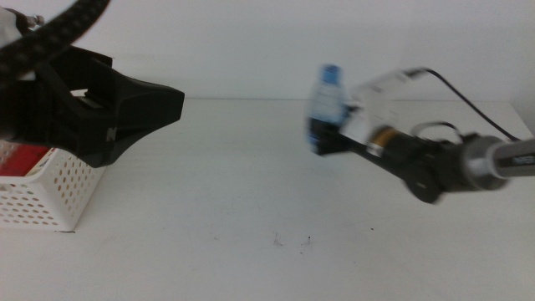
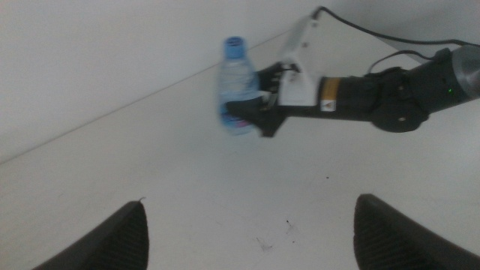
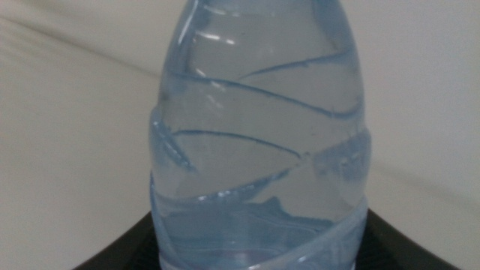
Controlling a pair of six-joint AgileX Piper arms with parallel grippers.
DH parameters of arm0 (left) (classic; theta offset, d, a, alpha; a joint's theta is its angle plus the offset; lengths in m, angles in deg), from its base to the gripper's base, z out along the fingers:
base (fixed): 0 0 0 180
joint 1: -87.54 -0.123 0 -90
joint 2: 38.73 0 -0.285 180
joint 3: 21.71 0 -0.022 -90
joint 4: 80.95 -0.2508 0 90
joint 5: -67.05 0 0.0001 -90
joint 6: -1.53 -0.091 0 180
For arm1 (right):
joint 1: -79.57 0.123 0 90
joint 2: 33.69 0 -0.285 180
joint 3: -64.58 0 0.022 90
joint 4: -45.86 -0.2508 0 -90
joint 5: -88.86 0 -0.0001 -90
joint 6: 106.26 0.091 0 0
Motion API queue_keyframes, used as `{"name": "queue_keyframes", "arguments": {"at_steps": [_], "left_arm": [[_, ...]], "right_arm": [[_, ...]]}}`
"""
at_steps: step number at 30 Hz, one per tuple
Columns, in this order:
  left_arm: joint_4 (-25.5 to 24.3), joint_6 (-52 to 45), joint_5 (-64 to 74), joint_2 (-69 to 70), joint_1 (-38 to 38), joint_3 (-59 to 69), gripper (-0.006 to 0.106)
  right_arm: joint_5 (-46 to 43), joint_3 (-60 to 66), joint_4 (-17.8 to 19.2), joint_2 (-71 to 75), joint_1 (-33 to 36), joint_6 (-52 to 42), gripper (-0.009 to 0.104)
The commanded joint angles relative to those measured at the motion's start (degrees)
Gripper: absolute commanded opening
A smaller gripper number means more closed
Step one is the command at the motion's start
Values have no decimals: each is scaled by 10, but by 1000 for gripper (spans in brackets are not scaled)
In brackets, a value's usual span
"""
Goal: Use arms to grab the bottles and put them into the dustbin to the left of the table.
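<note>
My right gripper [image 1: 322, 138] reaches in from the right and is shut on the small clear water bottle with a blue cap [image 1: 328, 99], holding it upright above the white table [image 1: 251, 209]. The left wrist view shows the bottle [image 2: 236, 86] in the right gripper [image 2: 259, 112]. It fills the right wrist view [image 3: 259, 135]. My left gripper [image 1: 159, 104] hangs open and empty at the far left above the white perforated dustbin [image 1: 50, 196], its jaws wide apart in its wrist view [image 2: 247, 240]. A red object [image 1: 25, 155] lies in the dustbin. The yellow tea bottle is out of view.
A black cable [image 1: 468, 96] trails from the right arm's white casing [image 1: 380, 88]. A few dark specks [image 1: 292, 242] mark the table near its front. The table's back edge meets a plain white wall.
</note>
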Motion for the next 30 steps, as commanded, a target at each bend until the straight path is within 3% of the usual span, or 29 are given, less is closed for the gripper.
{"name": "queue_keyframes", "arguments": {"at_steps": [1, 7, 12, 18, 20, 21, 24, 25, 30], "left_arm": [[0, 0, -9, 2, 1, -5, 94], [0, 0, -9, 2, 1, -5, 94], [0, 0, -9, 2, 1, -5, 94], [0, 0, -9, 2, 1, -5, 94], [0, 0, -9, 2, 1, -5, 94], [0, 0, -9, 2, 1, -5, 94], [0, 0, -9, 2, 1, -5, 94], [0, 0, -9, 2, 1, -5, 94], [0, 0, -9, 2, 1, -5, 94]], "right_arm": [[-19, -46, 15, 24, 47, 7, -3], [21, -158, 13, -55, 142, 8, -3], [26, -217, 10, -125, 164, 8, -3], [31, -228, -18, -153, 168, 8, 1], [54, -228, -18, -153, 168, 8, 14], [69, -228, -12, -151, 168, 12, 25], [121, -215, 1, -130, 167, 43, 79], [134, -198, 5, -114, 164, 49, 93], [151, -7, 12, 33, 150, 80, 86]]}}
